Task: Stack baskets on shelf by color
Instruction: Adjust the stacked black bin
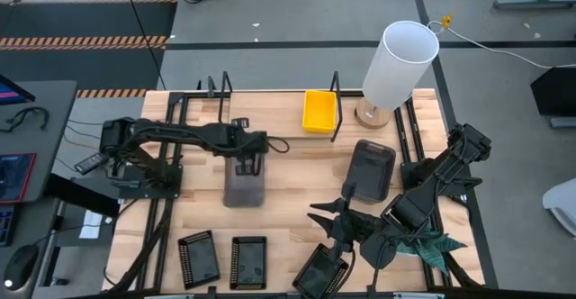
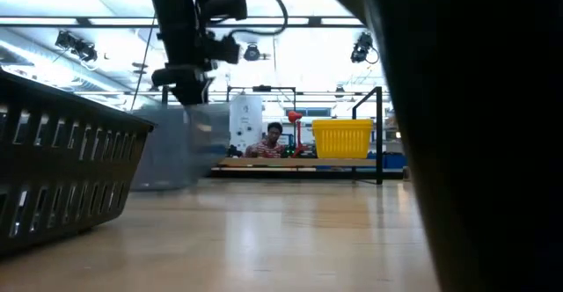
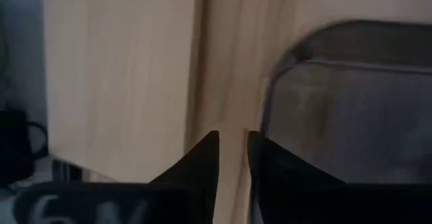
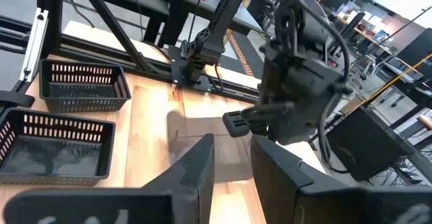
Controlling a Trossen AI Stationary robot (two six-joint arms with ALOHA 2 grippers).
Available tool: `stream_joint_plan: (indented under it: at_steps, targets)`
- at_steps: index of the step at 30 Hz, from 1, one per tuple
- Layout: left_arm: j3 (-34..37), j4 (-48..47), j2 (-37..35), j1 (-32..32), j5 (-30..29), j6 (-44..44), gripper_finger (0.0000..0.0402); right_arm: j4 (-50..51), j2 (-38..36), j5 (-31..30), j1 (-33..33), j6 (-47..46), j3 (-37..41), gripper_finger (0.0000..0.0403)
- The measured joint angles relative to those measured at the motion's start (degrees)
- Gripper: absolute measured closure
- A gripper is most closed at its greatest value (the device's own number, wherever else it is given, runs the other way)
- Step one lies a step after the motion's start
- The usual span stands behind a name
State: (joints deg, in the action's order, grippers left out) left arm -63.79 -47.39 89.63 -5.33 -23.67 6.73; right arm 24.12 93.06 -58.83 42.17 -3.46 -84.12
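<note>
"Where's the left claw (image 1: 245, 166)?"

"In front of the shelf (image 1: 270, 110), near its left end, hanging over a grey basket (image 1: 245, 189) that sits on the table. The tips point down at the basket's rim on the shelf side."

"Holding it?"

"No. The fingers stand a narrow gap apart, and only bare wood shows between them. The basket wall is just beside one finger, not between the two."

"And the shelf?"

"One yellow basket (image 1: 319, 110) sits at its right end, against the wire upright. The rest of the board is bare."

"The other baskets?"

"A second grey basket (image 1: 372, 170) lies on the table, in front of the shelf's right end and a little past it. Three black baskets (image 1: 248, 261) sit along the table edge farthest from the shelf. Two are side by side and the third is off to the right, tilted."

"The right claw (image 4: 233, 163)?"

"High over the table, well in front of the shelf's right end, near that third black basket. Its fingers show a narrow gap too, with nothing in it."

"Anything else?"

"A white lamp (image 1: 400, 60) stands just past the shelf's right end."
</note>
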Motion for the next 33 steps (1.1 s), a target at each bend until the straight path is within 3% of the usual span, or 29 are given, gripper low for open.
stream_joint_plan:
  at_steps: [8, 14, 18, 25, 29, 33]
  targets:
    - [0.5, 1.6, 3.0, 0.3, 2.2, 1.9, 0.0298, 0.0, 0.0, 0.0, 0.0, 0.2, 0.0, 0.0301]
    - [0.4, 3.6, 3.1, 0.3, 1.8, 0.0, 0.0324, 0.0, 0.0, 0.0, 0.0, 0.0, 0.0, 0.0301]
    - [0.4, 3.3, 4.1, 2.9, -11.7, 1.4, 0.032, 0.0, 0.0, 0.0, 0.0, 0.0, 0.0, 0.0301]
    - [0.0, 4.2, 3.9, 6.6, -12.4, 4.5, 0.0269, 0.0, 0.0, 0.0, 0.0, 0.0, 0.0, 0.0301]
    - [-1.4, 2.0, 1.6, 8.1, -5.2, 4.6, 0.0257, 1.2, 0.0, 0.0, 0.0, -0.8, 0.0, 0.0301]
    - [-3.2, -2.5, -1.4, 9.7, 13.3, 2.5, 0.0258, 3.2, 0.0, 0.0, 0.0, -2.6, 0.0, 0.0301]
